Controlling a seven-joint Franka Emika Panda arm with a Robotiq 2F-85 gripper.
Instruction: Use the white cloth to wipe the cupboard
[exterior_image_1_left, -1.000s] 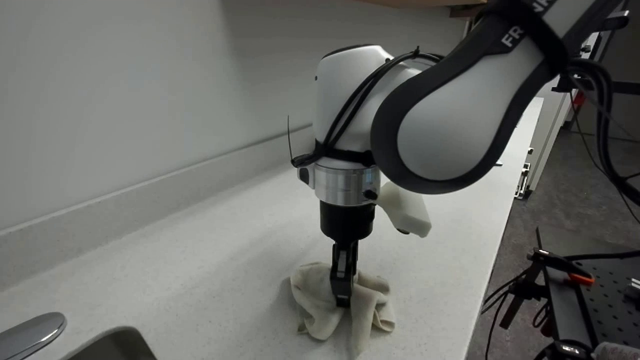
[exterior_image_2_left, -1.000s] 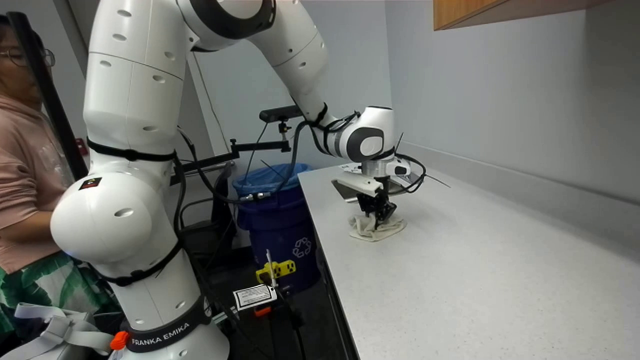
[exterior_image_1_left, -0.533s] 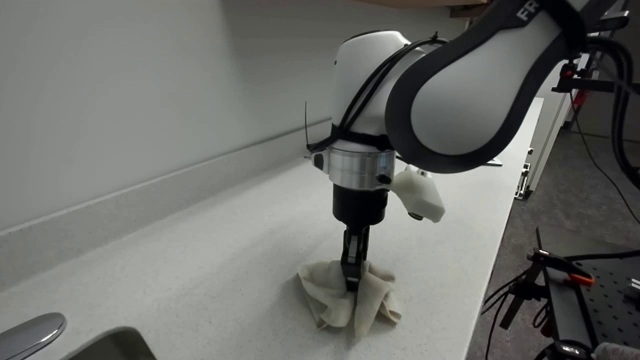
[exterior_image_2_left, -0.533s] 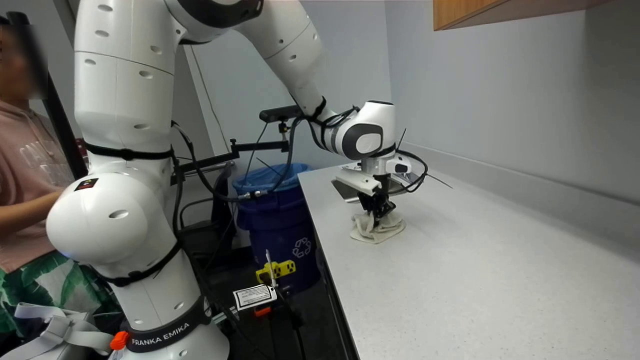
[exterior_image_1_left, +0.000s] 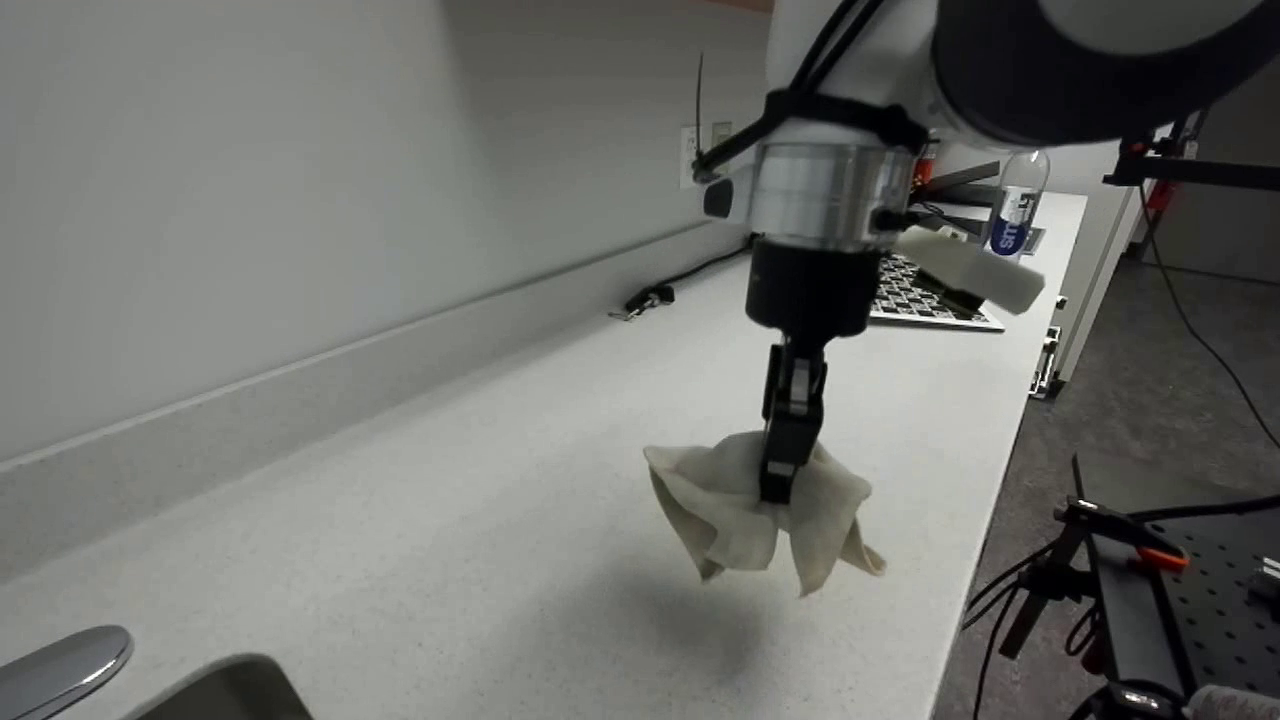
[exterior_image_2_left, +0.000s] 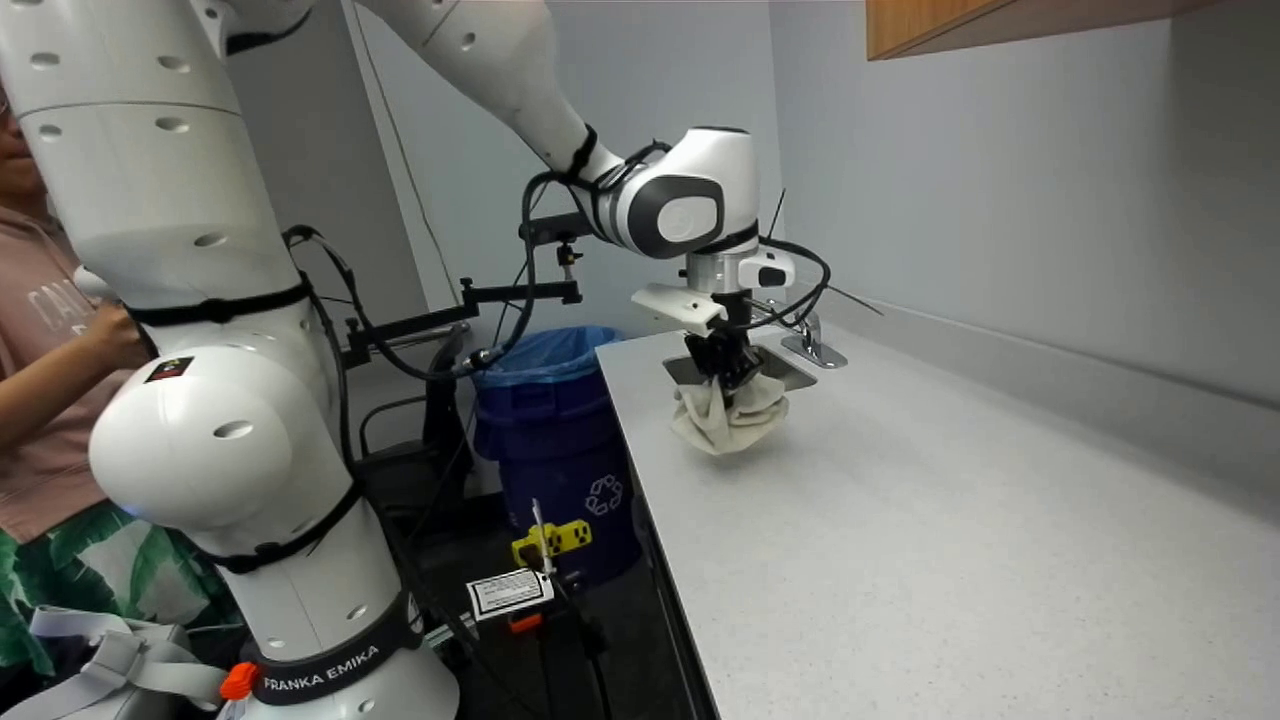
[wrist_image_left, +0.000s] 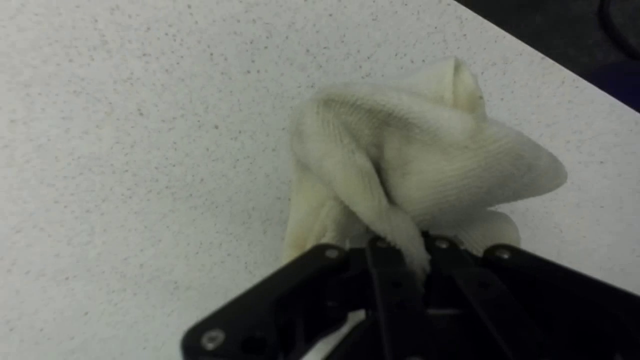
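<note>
The white cloth (exterior_image_1_left: 735, 535) is bunched and hangs in the air above the white countertop (exterior_image_1_left: 430, 560), with its shadow below it. It also shows in an exterior view (exterior_image_2_left: 712, 425) and in the wrist view (wrist_image_left: 435, 165). My gripper (exterior_image_1_left: 780, 480) points down and is shut on the middle of the cloth; it also shows in an exterior view (exterior_image_2_left: 730, 385). In the wrist view the gripper's fingers (wrist_image_left: 412, 245) are close together with a fold of cloth pinched between them; the tips are hidden by cloth. A wooden cupboard (exterior_image_2_left: 940, 25) is mounted high on the wall.
A sink (exterior_image_2_left: 785, 368) and a faucet (exterior_image_2_left: 815, 345) are at one end of the counter. Keys (exterior_image_1_left: 645, 300), a checkered board (exterior_image_1_left: 925, 300) and a bottle (exterior_image_1_left: 1012, 215) stand toward the other end. A wall runs along the back. A blue bin (exterior_image_2_left: 560, 450) stands beyond the counter's edge.
My gripper has risen, lifting the cloth off the countertop, and has moved away from the sink end. The cloth rested on the counter before and now hangs. The arm has shifted with it.
</note>
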